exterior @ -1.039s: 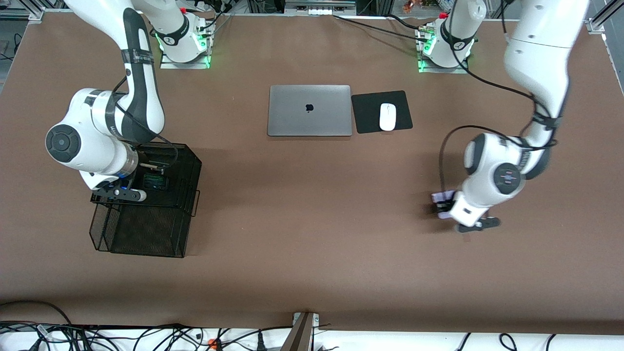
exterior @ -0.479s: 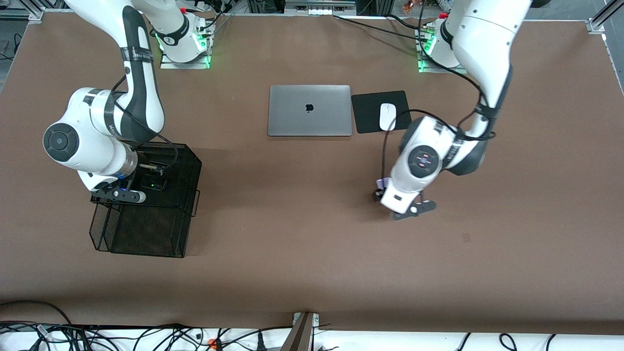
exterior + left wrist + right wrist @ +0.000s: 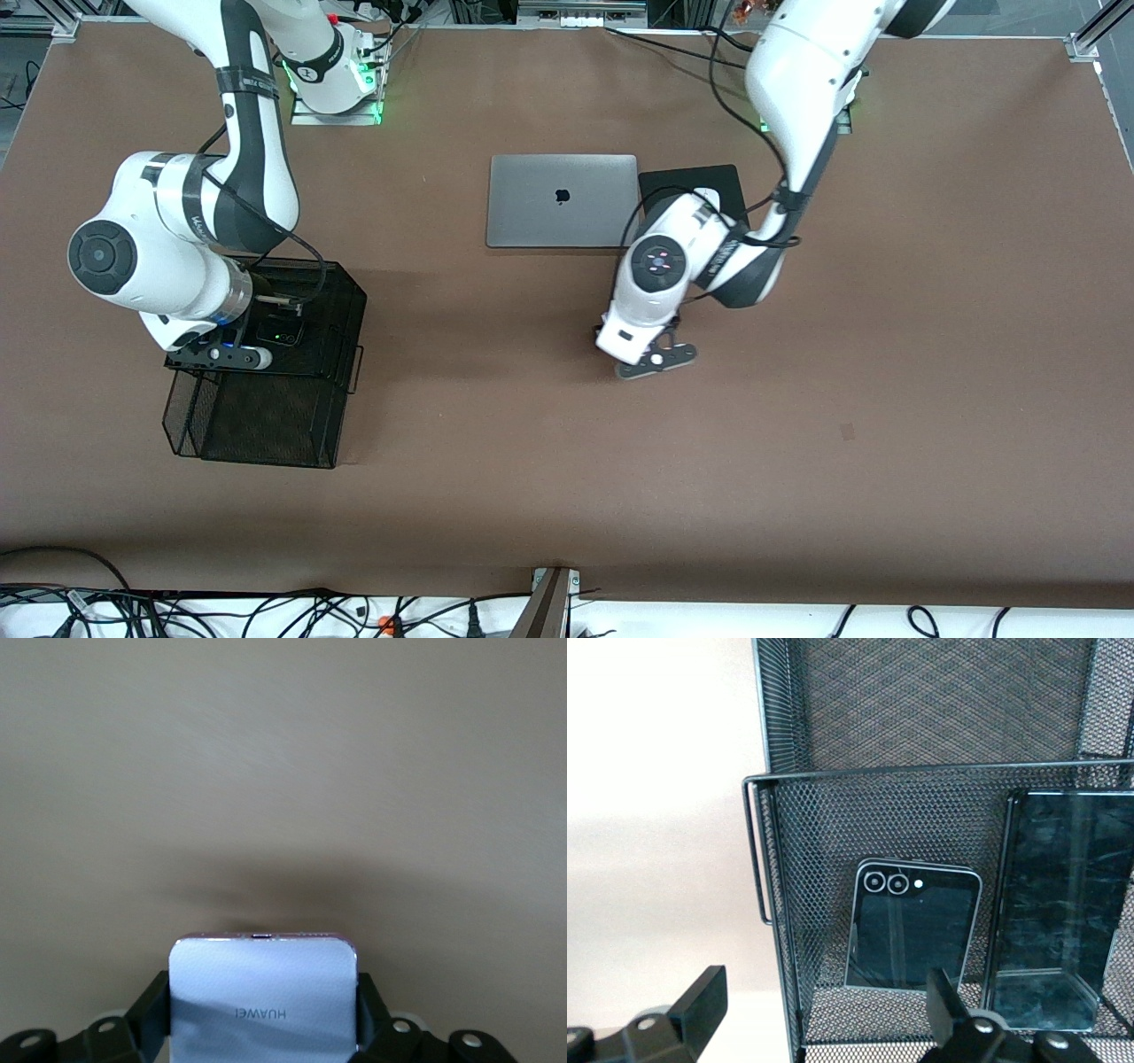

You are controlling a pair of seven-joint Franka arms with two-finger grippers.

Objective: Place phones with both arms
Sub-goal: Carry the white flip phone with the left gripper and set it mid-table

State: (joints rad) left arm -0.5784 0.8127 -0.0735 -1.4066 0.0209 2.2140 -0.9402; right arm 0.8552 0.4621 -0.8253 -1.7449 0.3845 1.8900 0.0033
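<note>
Pale lavender-white squarish phone (image 3: 263, 992): light, stiff, slippery; left pincer (image 3: 263, 1028) clamps its side edges over mid-counter. Right pincer (image 3: 824, 1005) wide over black mesh tray (image 3: 921, 797).

I see even, bright overhead light on the counter (image 3: 532, 461), with soft shadows under both arms. The left wrist view is smeared with motion blur, and a dark shadow sits above the phone (image 3: 264, 997). In the right wrist view, pale glare washes out the counter beside the basket (image 3: 921, 797).
</note>
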